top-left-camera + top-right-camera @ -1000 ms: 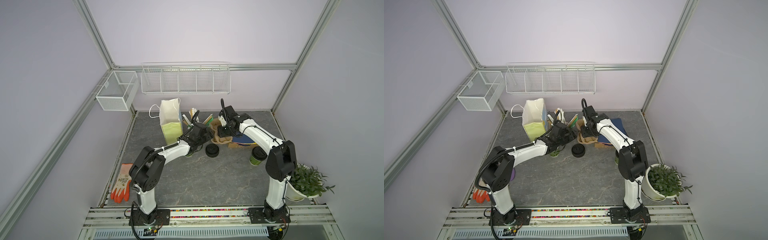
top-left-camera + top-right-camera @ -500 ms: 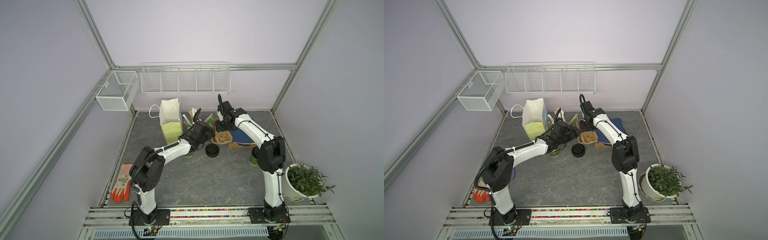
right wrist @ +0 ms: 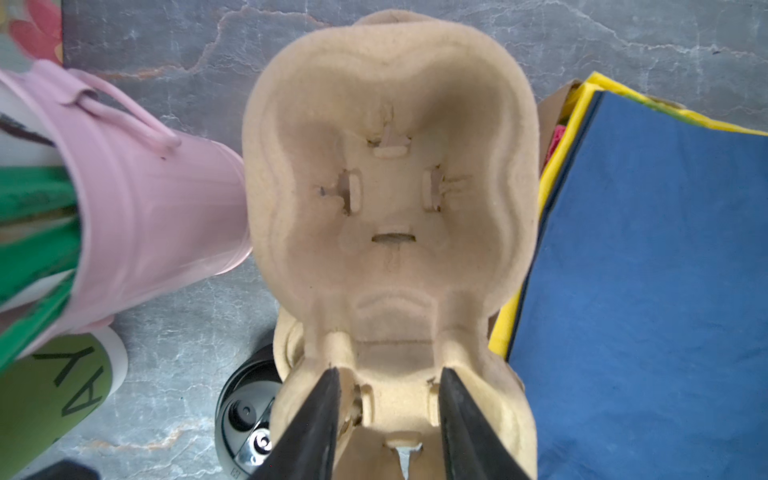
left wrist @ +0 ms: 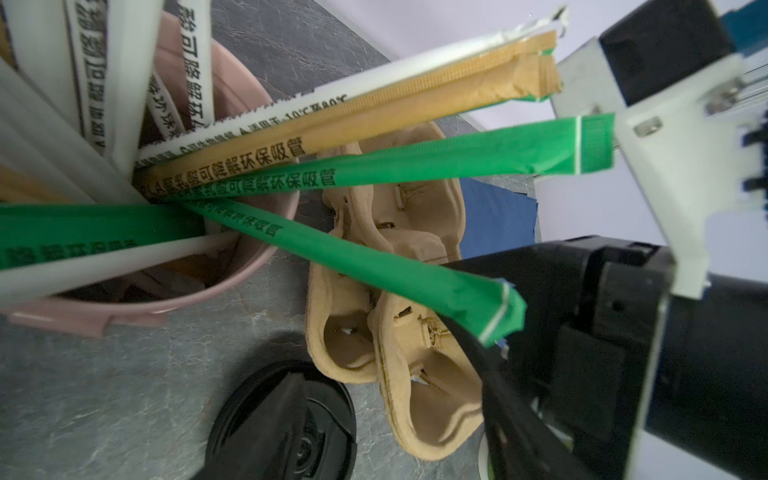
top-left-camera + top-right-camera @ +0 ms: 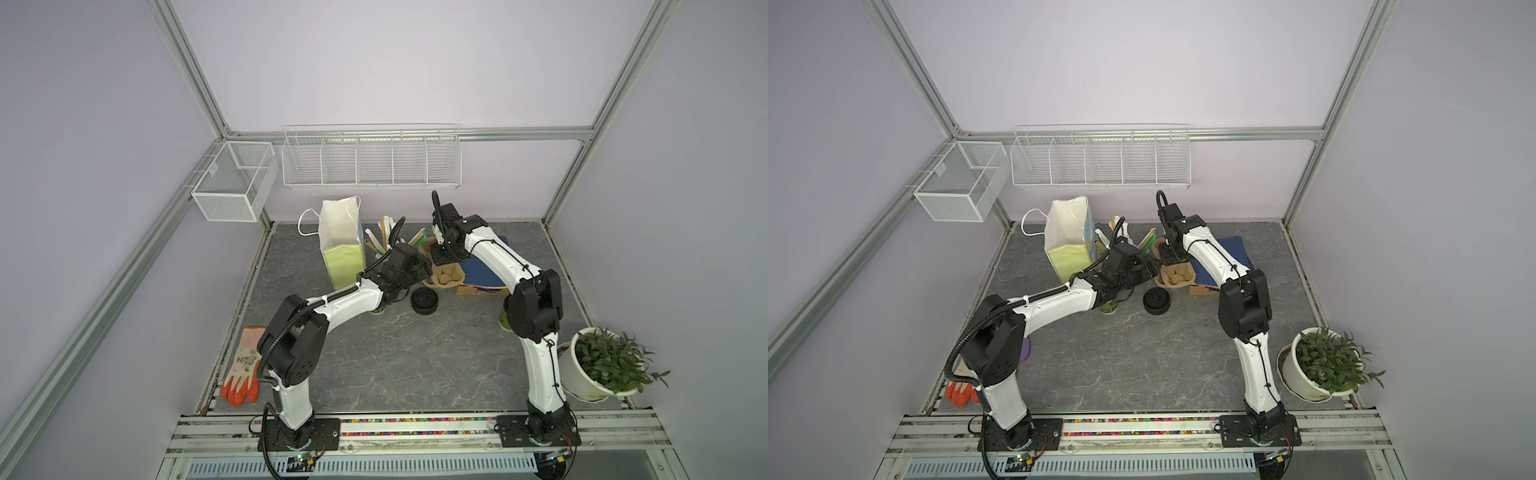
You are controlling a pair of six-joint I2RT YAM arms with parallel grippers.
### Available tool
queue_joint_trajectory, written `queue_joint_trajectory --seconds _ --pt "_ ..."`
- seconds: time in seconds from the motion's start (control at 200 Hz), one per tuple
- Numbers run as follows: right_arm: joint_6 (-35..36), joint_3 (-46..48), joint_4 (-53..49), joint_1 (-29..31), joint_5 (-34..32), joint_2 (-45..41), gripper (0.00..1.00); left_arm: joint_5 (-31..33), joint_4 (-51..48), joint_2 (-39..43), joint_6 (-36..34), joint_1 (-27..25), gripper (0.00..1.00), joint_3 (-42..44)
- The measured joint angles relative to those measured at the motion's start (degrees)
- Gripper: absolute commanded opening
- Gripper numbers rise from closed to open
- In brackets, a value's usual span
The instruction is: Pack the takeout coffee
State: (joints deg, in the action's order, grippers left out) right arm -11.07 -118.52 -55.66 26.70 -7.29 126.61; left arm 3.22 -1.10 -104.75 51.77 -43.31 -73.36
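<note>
- Scanning both top views, we find the takeout coffee [image 5: 503, 323] only as a green sliver in a top view, tucked behind the right arm's elbow [image 5: 534, 307]; otherwise the arm hides it.
- It sits on the table [image 5: 415, 361], well apart from both grippers and back toward the robot's base from the right gripper [image 5: 441, 259]. We judge the right arm nearer, though it must pull back to reach.
- Too little of the cup shows to tell its axis.
- The left gripper [image 5: 417, 268] hangs by the straws [image 5: 384, 235]; its jaws are partly open.
- Left wrist: pink bucket [image 4: 257, 253], cup carrier [image 4: 415, 374] and stack of black lids [image 4: 286, 428]. We see fingers of its own and no capped cup.
- Right wrist: the fingers [image 3: 320, 419] straddle the carrier's middle ridge, moderately apart. We cannot tell whether they pinch it, and no capped cup shows here.
</note>
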Motion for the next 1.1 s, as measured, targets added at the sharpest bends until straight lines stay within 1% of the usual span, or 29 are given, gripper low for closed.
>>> queue_joint_trajectory --seconds 0.23,0.56,0.605,0.68,0.745,0.975,1.1 --pt "0.37 -0.96 -0.42 0.0 0.02 1.03 0.39 0.24 -0.22 0.0 -0.26 0.0 0.68 0.0" --pt "0.46 -2.34 -0.48 0.0 0.07 2.23 0.41 0.42 -0.33 0.0 -0.59 0.0 0.68 0.0" --pt "0.46 -2.38 -0.48 0.0 0.04 2.45 0.39 0.42 -0.33 0.0 -0.63 0.0 0.68 0.0" --pt "0.68 -2.73 -0.52 -0.04 0.02 2.73 0.31 0.42 -0.33 0.0 -0.83 0.0 0.68 0.0" --pt "0.79 -3.1 -0.61 -0.07 0.07 2.73 0.27 0.44 -0.33 0.0 -0.9 0.0 0.68 0.0" --pt "0.55 -2.89 -0.46 -0.42 1.38 2.29 0.23 0.44 -0.31 0.0 -1.09 0.0 0.68 0.02" --pt "-0.11 2.12 1.97 -1.11 4.0 -1.49 0.23 0.35 -0.26 0.0 -1.07 0.0 0.68 0.02"
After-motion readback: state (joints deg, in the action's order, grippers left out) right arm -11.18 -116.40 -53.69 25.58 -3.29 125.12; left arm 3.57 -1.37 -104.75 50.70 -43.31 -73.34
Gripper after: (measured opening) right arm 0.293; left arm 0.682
